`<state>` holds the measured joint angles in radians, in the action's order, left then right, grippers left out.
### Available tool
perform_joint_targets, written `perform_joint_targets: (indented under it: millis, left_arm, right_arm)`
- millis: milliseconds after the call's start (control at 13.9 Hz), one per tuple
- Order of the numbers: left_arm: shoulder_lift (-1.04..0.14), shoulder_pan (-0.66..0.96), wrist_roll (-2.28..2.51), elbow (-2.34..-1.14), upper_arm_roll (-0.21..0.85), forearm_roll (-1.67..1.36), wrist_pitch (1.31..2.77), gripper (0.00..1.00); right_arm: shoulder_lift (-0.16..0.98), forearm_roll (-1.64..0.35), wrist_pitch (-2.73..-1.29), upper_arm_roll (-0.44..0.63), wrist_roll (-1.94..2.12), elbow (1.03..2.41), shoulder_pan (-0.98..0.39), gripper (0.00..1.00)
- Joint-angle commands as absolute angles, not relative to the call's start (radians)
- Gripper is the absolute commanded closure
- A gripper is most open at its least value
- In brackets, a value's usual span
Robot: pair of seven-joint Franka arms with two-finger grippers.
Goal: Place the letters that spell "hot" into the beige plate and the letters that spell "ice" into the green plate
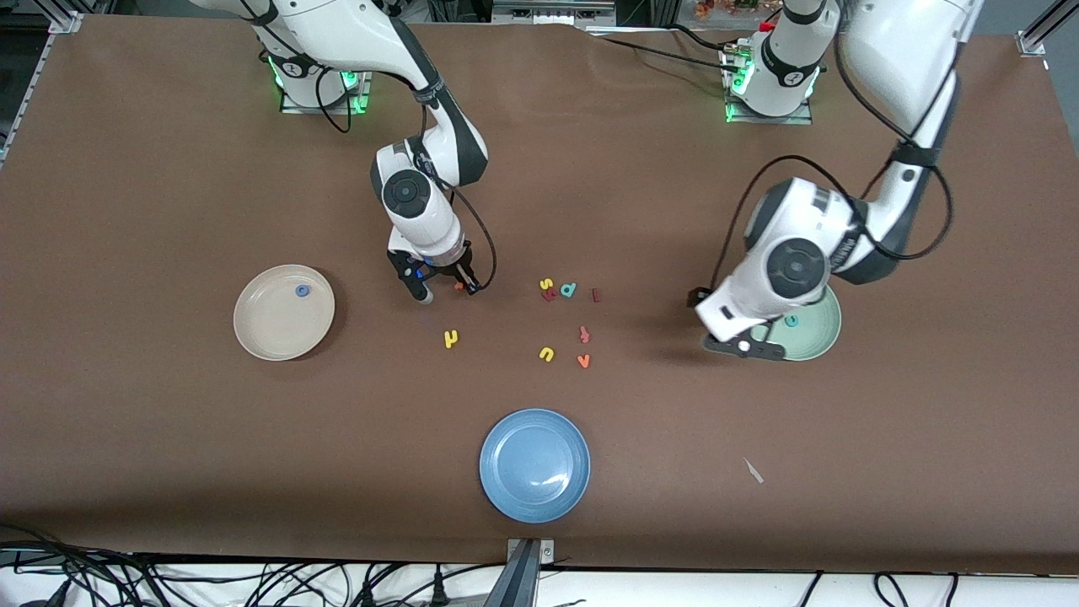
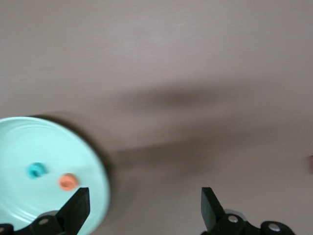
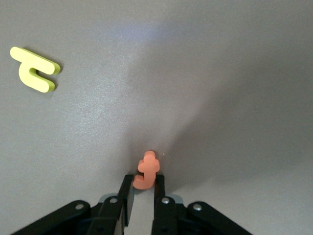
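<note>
Brown worktop (image 1: 169, 438) holds it all. Toward the right arm's end, the beige plate (image 1: 270, 329) has the blue o (image 1: 303, 291) in it. The right gripper (image 3: 142, 193) pinches the orange t (image 3: 146, 171), near the yellow h (image 1: 451, 339). The left gripper (image 2: 144, 208), fingers wide, is over the green plate (image 2: 29, 142), where the teal c (image 2: 35, 170) and orange e (image 2: 68, 181) lie.

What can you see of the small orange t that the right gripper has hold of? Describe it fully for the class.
The orange t is a tiny hooked toy letter, matte and foam-like, with a short crossbar and a curled end. It is pinched at one end between the shut fingers of the right gripper, the rest sticking out past the fingertips. It is at the brown table, with the yellow h lying apart from it.
</note>
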<state>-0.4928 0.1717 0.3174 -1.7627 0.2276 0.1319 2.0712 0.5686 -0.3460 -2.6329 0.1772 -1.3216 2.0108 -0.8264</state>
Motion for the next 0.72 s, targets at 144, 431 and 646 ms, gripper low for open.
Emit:
perform_joint_targets:
  millis: [144, 431, 646]
  left_arm:
    - [-0.612, 0.285, 0.579, -1.649, 0.222, 0.14, 2.065, 0.0]
    - [-0.675, 0.339, 0.718, -1.612, 0.222, 0.14, 2.134, 0.0]
    - [-0.696, 0.354, 0.752, -1.612, 0.222, 0.14, 2.183, 0.02]
  right_arm:
    - [0.562, -0.365, -2.536, 0.224, -1.175, 1.982, -0.824, 0.98]
    - [0.442, -0.365, -2.335, 0.349, -0.929, 2.032, -0.825, 0.98]
    - [0.341, -0.365, -2.292, 0.47, -0.673, 2.14, -0.825, 0.98]
